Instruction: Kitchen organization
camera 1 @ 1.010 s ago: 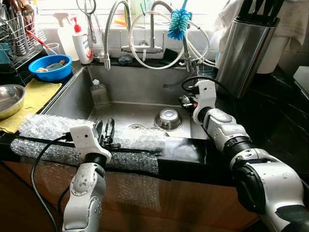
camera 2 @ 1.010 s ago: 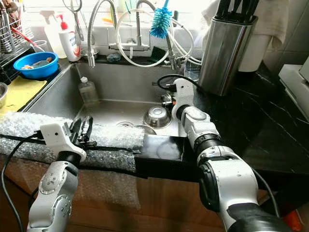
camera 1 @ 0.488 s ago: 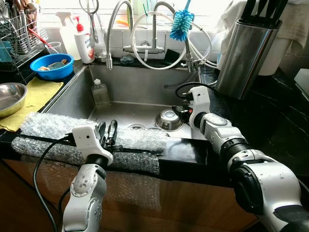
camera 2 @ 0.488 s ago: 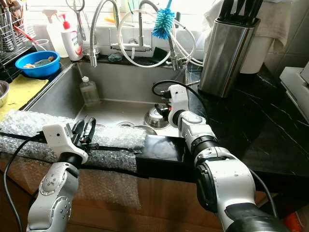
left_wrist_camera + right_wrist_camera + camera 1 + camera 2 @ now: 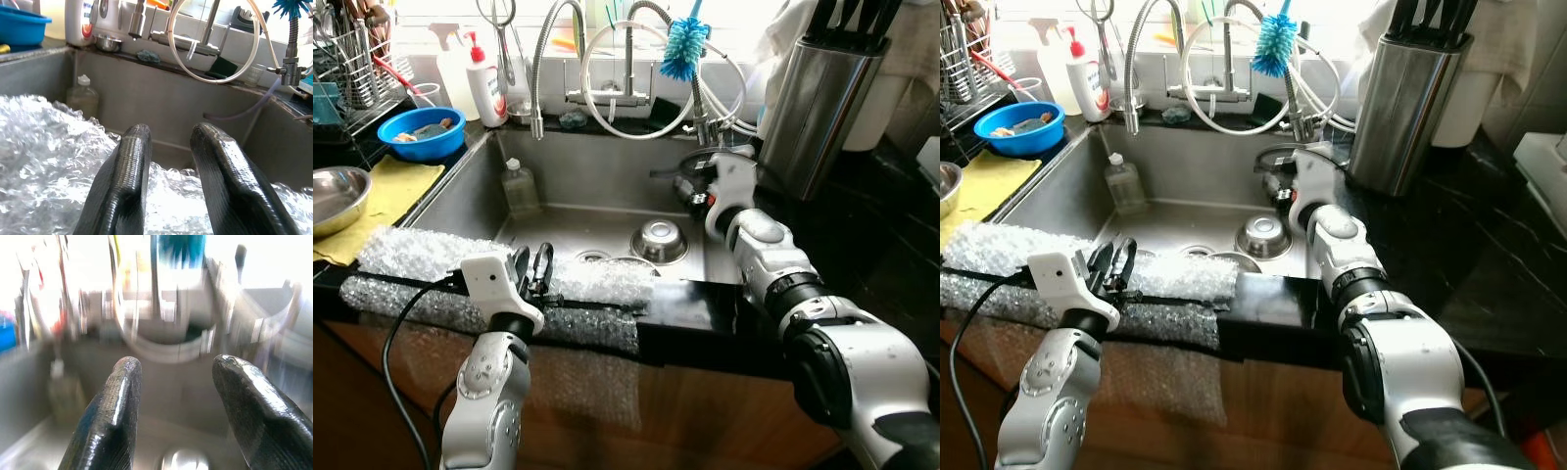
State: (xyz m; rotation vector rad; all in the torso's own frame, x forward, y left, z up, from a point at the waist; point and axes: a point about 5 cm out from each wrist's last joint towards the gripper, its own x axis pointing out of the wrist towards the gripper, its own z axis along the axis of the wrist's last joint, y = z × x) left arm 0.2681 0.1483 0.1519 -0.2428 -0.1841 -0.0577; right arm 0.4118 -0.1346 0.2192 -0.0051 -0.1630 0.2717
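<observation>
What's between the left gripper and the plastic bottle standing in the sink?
In the left wrist view, bubble wrap on the sink's front edge lies between the left gripper and the plastic bottle, then bare steel sink wall.

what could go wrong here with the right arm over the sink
The right gripper is open above the steel sink, near the small upturned steel bowl. A steel bowl could slip from the black fingers if pinched at the rim. The arm's black cable loops near the coiled faucet hoses and might snag. The right wrist view is blurred, so aim may be off.
</observation>
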